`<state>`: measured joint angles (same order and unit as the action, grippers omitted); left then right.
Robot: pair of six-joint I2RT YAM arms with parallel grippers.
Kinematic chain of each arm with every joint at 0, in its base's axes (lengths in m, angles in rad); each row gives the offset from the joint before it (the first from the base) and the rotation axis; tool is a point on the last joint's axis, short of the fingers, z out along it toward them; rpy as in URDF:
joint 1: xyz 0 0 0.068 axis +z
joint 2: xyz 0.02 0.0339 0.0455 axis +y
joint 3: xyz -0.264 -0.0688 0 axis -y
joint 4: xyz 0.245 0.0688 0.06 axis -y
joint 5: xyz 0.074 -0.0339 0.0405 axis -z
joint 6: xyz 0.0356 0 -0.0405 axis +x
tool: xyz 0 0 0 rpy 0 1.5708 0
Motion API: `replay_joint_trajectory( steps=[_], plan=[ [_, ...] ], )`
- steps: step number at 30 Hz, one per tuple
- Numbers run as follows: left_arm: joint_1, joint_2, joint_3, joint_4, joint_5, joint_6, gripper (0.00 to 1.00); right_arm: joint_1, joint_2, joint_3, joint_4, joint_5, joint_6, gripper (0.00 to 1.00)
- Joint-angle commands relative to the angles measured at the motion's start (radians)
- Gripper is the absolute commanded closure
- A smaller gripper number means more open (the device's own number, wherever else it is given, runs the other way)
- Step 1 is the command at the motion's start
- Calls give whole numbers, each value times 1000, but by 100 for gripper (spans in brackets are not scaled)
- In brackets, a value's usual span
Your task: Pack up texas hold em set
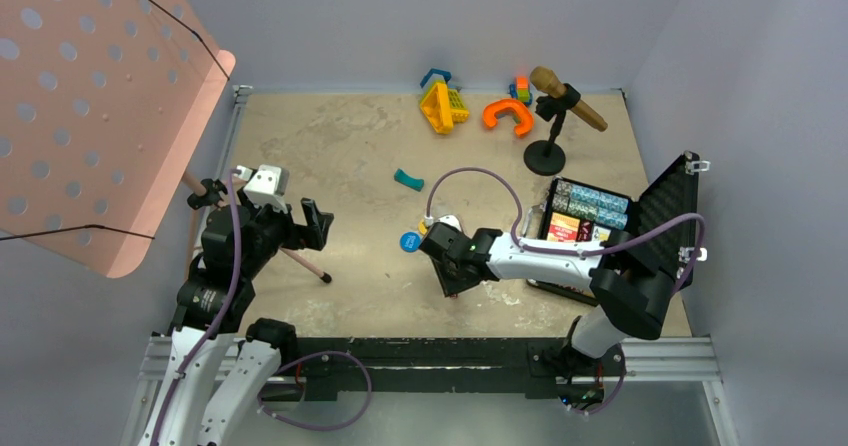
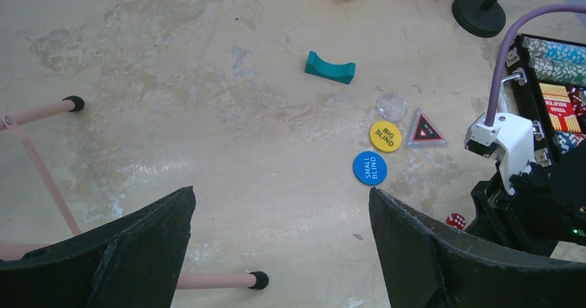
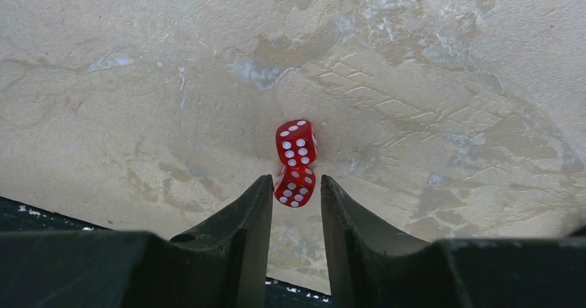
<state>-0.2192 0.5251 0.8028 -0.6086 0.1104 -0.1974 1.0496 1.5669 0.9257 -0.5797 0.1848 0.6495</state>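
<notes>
The black case (image 1: 668, 209) lies open at the right, showing chip rows (image 1: 590, 204) and a red card deck (image 1: 565, 228). My right gripper (image 1: 455, 284) points down at the table left of the case. Its fingers close on a tilted red die (image 3: 295, 186), and a second red die (image 3: 296, 142) touches it just beyond. A red die (image 2: 455, 219) also shows in the left wrist view. The blue token (image 2: 370, 168), yellow token (image 2: 385, 136), triangular token (image 2: 425, 130) and a clear disc (image 2: 391, 105) lie on the table. My left gripper (image 2: 280, 194) is open and empty.
A teal curved piece (image 1: 408, 179) lies mid-table. Yellow (image 1: 442, 106) and orange (image 1: 507, 115) plastic toys sit at the back. A microphone on a black stand (image 1: 545, 156) is near the case. A pink music stand (image 1: 90, 106) overhangs the left, its legs (image 2: 41, 170) on the table.
</notes>
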Motion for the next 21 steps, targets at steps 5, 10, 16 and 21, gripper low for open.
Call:
replay_joint_trajectory(
  steps=[5,10,16,21],
  plan=[
    [-5,-9,-8,24,-6,12,1,19,7,29,-19,39,53,65],
    [-5,-10,-8,24,-7,12,1,34,9,27,-31,40,74,66],
    [-5,-13,-8,24,-5,12,1,44,29,28,-36,43,94,67],
    [-5,-16,-9,23,-6,12,1,49,38,38,-50,55,105,67]
  ],
)
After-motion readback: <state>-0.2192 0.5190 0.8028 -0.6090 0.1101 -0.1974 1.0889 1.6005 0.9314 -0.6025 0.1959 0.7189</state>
